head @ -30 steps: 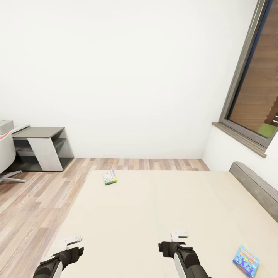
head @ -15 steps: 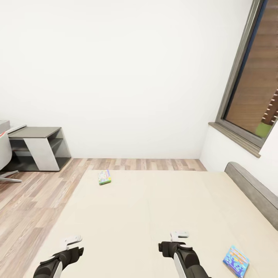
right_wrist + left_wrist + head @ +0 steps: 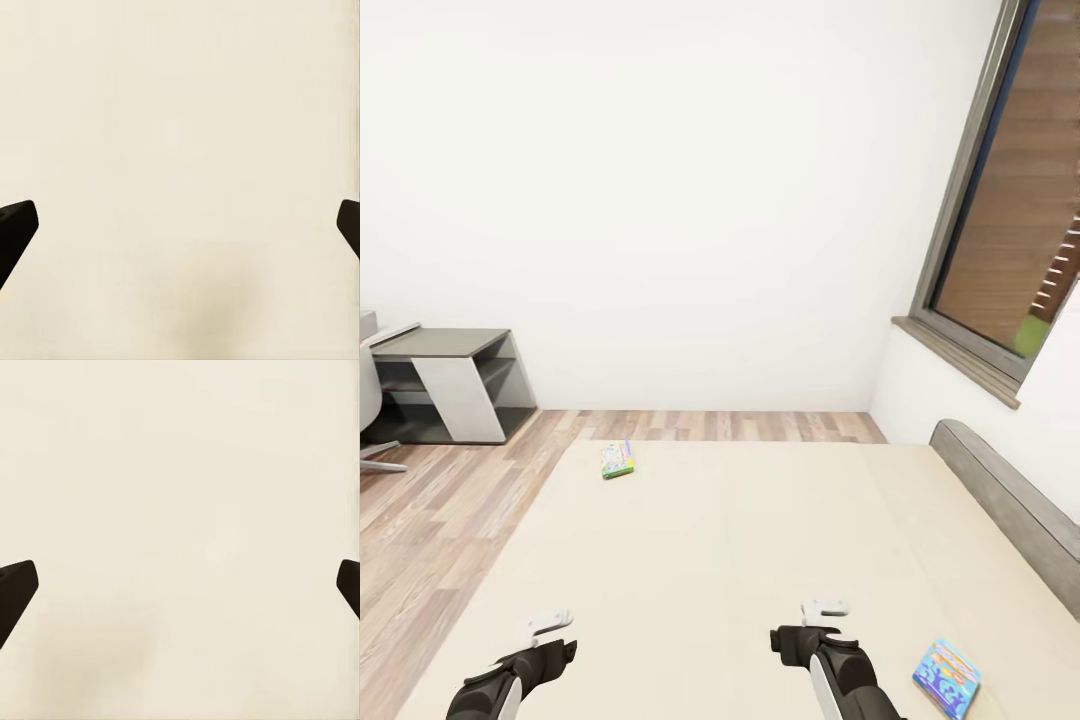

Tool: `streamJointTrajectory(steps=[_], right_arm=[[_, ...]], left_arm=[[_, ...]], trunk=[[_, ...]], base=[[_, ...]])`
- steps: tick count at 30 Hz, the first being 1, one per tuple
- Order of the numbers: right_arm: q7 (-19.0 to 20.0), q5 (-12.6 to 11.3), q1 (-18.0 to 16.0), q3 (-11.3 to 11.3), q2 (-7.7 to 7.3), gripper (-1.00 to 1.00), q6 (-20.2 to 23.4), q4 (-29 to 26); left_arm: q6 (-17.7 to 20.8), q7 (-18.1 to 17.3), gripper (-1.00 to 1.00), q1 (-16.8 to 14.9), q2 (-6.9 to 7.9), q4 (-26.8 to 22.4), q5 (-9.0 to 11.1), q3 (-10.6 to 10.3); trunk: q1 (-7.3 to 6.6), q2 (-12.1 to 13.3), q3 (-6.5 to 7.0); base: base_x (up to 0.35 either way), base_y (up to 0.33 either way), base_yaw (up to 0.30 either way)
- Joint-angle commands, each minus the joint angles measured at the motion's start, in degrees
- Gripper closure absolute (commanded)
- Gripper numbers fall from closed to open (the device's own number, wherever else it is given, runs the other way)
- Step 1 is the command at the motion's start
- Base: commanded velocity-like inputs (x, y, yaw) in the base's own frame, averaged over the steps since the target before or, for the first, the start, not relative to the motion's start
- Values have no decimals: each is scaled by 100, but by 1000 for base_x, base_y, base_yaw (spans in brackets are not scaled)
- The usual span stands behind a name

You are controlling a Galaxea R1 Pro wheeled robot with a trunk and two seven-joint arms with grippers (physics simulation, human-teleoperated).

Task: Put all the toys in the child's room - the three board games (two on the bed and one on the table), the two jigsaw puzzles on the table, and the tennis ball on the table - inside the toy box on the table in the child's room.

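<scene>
Mattress of the bed (image 3: 740, 560) filled the lower frame, wide and bare between both arms. Left gripper (image 3: 180, 585) and right gripper (image 3: 180, 225) hung over it, jaws spread, holding nothing. Monopoly box (image 3: 617, 459) lay near the far left edge; the blue board game (image 3: 947, 677) sat at lower right, below the headboard (image 3: 1010, 515).

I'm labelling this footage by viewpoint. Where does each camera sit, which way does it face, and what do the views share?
Head view: on the robot's head, looking forward and down over the beige mattress, showing the left hand and right hand.
Left wrist view: near the left hand, facing the mattress; two dark fingertips show, spread apart.
Right wrist view: near the right hand, facing the mattress; dark fingertips show, spread apart.
Shared: the mattress.
</scene>
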Motion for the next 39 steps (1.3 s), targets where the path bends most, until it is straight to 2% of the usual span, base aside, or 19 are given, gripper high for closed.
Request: streamJointTrajectory(steps=[1,39], right_arm=[[-34,-12,-5,11,-1,-100,29,-6],[-34,-12,-4,11,-4,-100,29,-6]], left_arm=[[34,-20,-100,-4,-2,-10,1,12],[36,-20,-100,-4,-2,-10,1,12]], trunk=[[4,-13,-13],[4,-13,-13]], base=[[0,-173,0],[0,-170,0]])
